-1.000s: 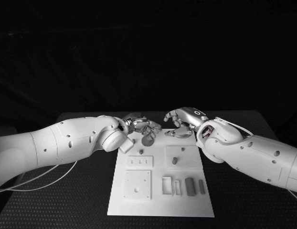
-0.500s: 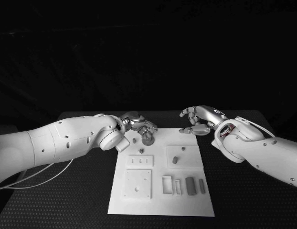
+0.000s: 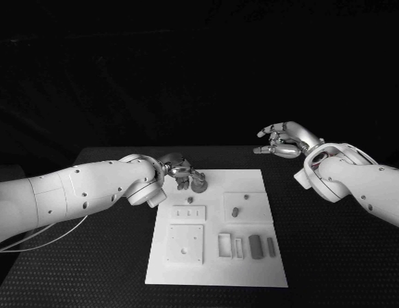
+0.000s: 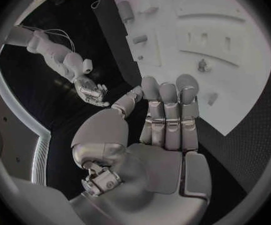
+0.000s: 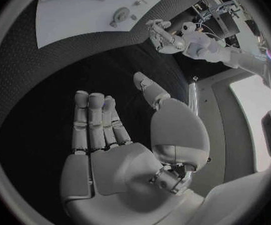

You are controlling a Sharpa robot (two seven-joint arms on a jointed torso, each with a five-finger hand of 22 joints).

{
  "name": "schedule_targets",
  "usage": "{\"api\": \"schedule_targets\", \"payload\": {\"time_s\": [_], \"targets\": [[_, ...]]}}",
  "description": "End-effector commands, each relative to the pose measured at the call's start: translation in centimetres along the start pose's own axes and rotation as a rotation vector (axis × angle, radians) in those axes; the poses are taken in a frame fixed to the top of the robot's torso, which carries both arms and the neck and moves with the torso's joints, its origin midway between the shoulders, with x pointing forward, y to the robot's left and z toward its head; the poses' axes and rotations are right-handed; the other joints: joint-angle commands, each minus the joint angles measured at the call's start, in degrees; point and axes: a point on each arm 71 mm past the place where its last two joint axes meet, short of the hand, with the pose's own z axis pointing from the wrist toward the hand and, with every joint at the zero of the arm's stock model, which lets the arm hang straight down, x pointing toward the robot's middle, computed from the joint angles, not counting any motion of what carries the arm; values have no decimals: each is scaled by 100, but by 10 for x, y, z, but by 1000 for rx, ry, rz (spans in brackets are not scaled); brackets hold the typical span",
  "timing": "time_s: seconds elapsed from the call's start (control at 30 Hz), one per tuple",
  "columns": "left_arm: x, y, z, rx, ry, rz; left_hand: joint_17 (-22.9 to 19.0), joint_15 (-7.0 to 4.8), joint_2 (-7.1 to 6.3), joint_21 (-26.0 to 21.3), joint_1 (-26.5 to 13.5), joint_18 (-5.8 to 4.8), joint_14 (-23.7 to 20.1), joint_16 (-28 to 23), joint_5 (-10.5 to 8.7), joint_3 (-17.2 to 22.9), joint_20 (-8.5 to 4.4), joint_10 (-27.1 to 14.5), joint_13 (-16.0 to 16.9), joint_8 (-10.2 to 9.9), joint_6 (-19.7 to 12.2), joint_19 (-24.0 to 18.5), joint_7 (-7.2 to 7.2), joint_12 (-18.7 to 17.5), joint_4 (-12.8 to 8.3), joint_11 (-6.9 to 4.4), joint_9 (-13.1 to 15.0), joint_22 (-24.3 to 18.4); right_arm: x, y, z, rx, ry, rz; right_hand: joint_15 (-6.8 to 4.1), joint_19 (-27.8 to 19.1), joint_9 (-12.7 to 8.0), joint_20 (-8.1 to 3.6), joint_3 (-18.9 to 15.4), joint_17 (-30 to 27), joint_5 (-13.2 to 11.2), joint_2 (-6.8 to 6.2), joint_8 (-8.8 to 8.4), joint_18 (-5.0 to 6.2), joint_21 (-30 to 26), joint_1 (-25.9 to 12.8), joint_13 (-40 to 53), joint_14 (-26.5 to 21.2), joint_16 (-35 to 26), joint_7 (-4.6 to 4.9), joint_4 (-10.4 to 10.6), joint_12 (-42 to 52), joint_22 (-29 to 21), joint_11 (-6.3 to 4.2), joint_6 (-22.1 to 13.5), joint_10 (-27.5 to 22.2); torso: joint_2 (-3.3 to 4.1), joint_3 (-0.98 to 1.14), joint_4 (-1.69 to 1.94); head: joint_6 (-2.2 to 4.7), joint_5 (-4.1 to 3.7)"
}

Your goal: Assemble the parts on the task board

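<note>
My left hand (image 3: 186,174) is at the far left corner of the task board (image 3: 216,273), fingers curled over a small part (image 3: 199,184); I cannot tell whether it grips. My right hand (image 3: 285,140) hangs empty, fingers apart, beyond the board's far right. More parts (image 3: 255,246) lie on top of the board.

The left arm reaches in low, its wrist bent toward the centre; the left hand (image 3: 183,172) points down, fingers (image 4: 165,110) bent and held side by side, thumb out beside them, nothing visibly in its grasp; the right arm is raised, well apart from the left hand; the right hand (image 3: 285,141) hangs in the air, fingers (image 5: 97,120) loosely extended, thumb apart, holding nothing.
</note>
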Motion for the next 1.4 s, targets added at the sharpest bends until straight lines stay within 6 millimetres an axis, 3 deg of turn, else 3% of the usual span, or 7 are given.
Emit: {"api": "schedule_targets", "payload": {"time_s": [0.03,0.3,0.73,0.87,1.1,1.23,1.4], "targets": [[1,6,-3,-57,-50,115,50,-108,-69,181,40,64,156,227,175,11,-487,91,210,2,218,152,-197,295,9,-52,54,145,-2,-4,1,15,7,89,-4,-16,5,51,-43,-16,30,73,26,131,-39,-1,-21,-26,-22,54,-16,-20,6,-7,34,-10,7,-1,-1,-40,20],[14,19,-11,-102,-47,203,36,-287,-149,652,-36,89,242,810,420,60,-661,-84,746,29,408,245,-290,1034,28,-145,278,123,-3,-5,2,21,9,94,-1,-30,0,78,-96,-36,61,124,30,144,-51,-21,-57,-34,-27,57,-42,-10,3,-4,27,-22,4,-2,11,-153,28],[36,26,-13,-108,-16,290,-63,-387,-161,876,-69,109,305,1182,490,130,-752,-161,959,-46,397,357,-304,1430,19,-161,430,96,-8,-12,8,42,26,107,30,-334,-7,209,-138,-378,92,242,84,126,-361,-84,-470,-301,-475,59,-64,-416,-120,12,82,-190,6,-10,1,-267,43],[36,27,-13,-118,-14,291,-87,-392,-191,881,-93,106,300,1229,509,131,-755,-176,976,-31,460,366,-320,1475,19,-177,457,96,-8,-13,9,58,40,152,347,-1140,-14,444,-16,-1149,85,254,114,-81,-1230,-163,-1457,-918,-1670,167,-74,-1653,-516,136,44,-404,-1,-11,11,-305,31],[37,26,-12,-132,-17,285,-140,-402,-188,890,-169,99,283,1317,645,135,-758,-201,993,-26,550,366,-346,1546,33,-202,499,100,-13,-19,16,90,43,339,921,-2076,-33,705,64,-2218,-2,335,219,-339,-2140,22,-3024,-1473,-3277,163,-63,-3479,-908,424,24,-330,3,-3,8,-344,28],[39,26,-11,-140,-6,268,-185,-400,-91,898,-271,92,259,1374,762,126,-758,-220,994,-44,579,338,-355,1584,-10,-207,522,109,-17,-23,19,110,37,416,1049,-2448,-64,793,122,-2617,11,409,248,-448,-2530,92,-3548,-1652,-3785,98,-75,-4154,-1067,481,-6,-237,5,-5,13,-373,14],[40,27,-10,-156,-4,257,-237,-401,-76,913,-336,90,236,1431,1036,148,-761,-237,986,-52,628,309,-367,1616,-31,-221,552,115,-21,-30,22,147,18,537,1054,-2566,-80,857,118,-2933,51,464,291,-480,-2859,84,-3900,-1806,-4097,-7,-65,-4690,-1249,431,-31,-128,1,-3,5,-395,27]]}}
